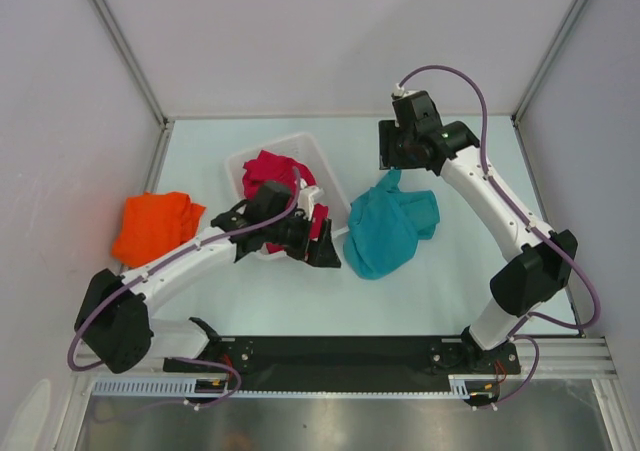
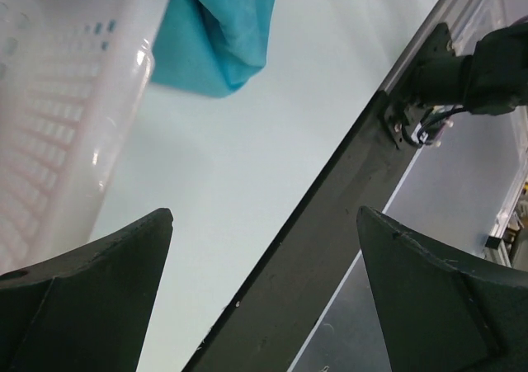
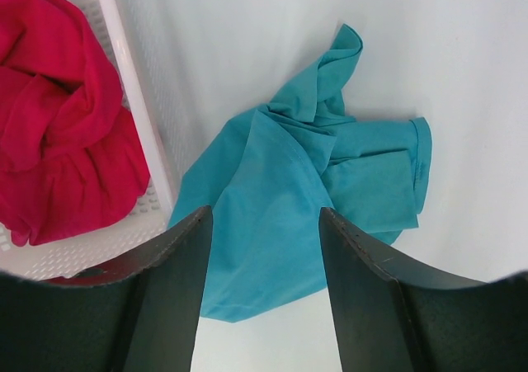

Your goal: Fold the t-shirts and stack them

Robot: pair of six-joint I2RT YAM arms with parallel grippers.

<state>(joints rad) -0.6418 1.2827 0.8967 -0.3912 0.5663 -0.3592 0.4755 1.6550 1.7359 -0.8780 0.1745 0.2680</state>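
Three t-shirts are spread over a pale, smooth worktop [image 1: 300,301], which is closed in on three sides by plain light panels joined at bare metal posts [image 1: 120,41]. A black rail [image 1: 340,349] is fixed along the near edge, and a sheet of brushed metal [image 1: 340,421] lies in front of it.

The orange t-shirt [image 1: 155,226] is crumpled on the surface near the left panel, well apart from the others. The crimson t-shirt [image 1: 275,174] is bunched inside a white lattice basket [image 1: 310,151] at the middle of the worktop. The teal t-shirt [image 1: 388,229] lies rumpled on the bare surface just beside the basket's right side; whether it touches the basket cannot be told.

The left pincer [image 2: 264,214] is held with its jaws wide apart and nothing between them, low by the basket's near wall. The right pincer [image 3: 264,211] is held above the teal t-shirt, its jaws parted and gripping nothing.
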